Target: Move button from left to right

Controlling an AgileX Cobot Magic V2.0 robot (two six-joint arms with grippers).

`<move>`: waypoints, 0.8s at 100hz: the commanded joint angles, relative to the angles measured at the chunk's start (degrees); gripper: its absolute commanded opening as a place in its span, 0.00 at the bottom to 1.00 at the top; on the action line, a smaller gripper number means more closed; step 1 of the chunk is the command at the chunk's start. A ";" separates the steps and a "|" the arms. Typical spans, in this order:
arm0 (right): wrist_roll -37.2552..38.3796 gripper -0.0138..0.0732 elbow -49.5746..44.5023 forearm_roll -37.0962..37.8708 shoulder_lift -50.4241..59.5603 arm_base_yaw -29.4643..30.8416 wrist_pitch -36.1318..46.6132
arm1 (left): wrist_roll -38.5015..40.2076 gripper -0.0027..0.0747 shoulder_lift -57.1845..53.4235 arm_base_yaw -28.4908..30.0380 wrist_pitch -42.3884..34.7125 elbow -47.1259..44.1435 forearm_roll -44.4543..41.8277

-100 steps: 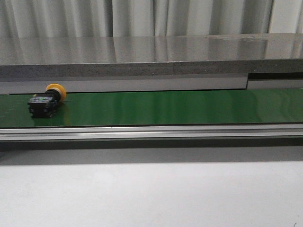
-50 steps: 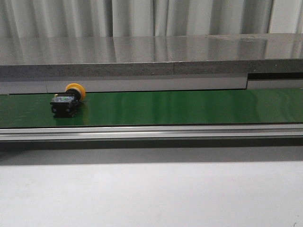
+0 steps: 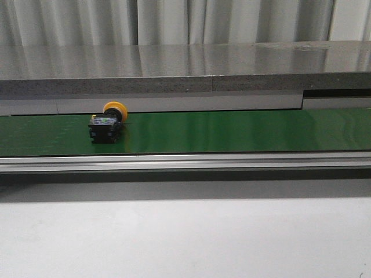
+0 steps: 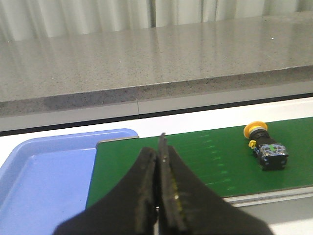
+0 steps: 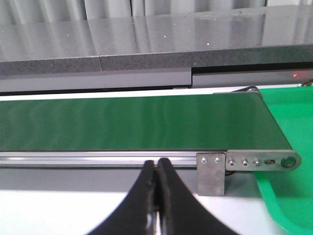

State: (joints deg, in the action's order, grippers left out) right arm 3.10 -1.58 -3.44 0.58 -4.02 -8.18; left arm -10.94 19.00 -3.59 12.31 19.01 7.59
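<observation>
one button (image 3: 107,123) lay on its side on the green belt (image 3: 232,130), near the belt's left end, close to its far edge. its long axis ran across the belt, yellow cap toward the far edge. no writing was legible. left pincer (image 4: 160,161) and right pincer (image 5: 156,171) were each closed, holding nothing.

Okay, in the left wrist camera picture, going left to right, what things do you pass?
Blue tray → closed left claw → yellow-capped button, lying on the green conveyor belt.
</observation>
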 commanded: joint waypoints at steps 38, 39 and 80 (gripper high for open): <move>-0.12 0.08 4.81 0.51 0.32 -0.09 10.40 | 0.20 0.01 0.30 -0.36 -3.78 1.46 0.68; -0.12 0.08 5.02 0.51 0.15 -0.09 10.20 | 0.20 0.01 0.30 -0.36 -3.78 1.46 0.68; -0.12 0.08 23.98 0.51 -18.23 -0.09 -6.21 | 0.20 0.01 0.30 -0.36 -3.78 1.46 0.68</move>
State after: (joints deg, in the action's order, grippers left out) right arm 3.10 16.04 -3.44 -11.83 -4.02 -13.18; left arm -10.94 19.00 -3.59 12.44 19.01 7.59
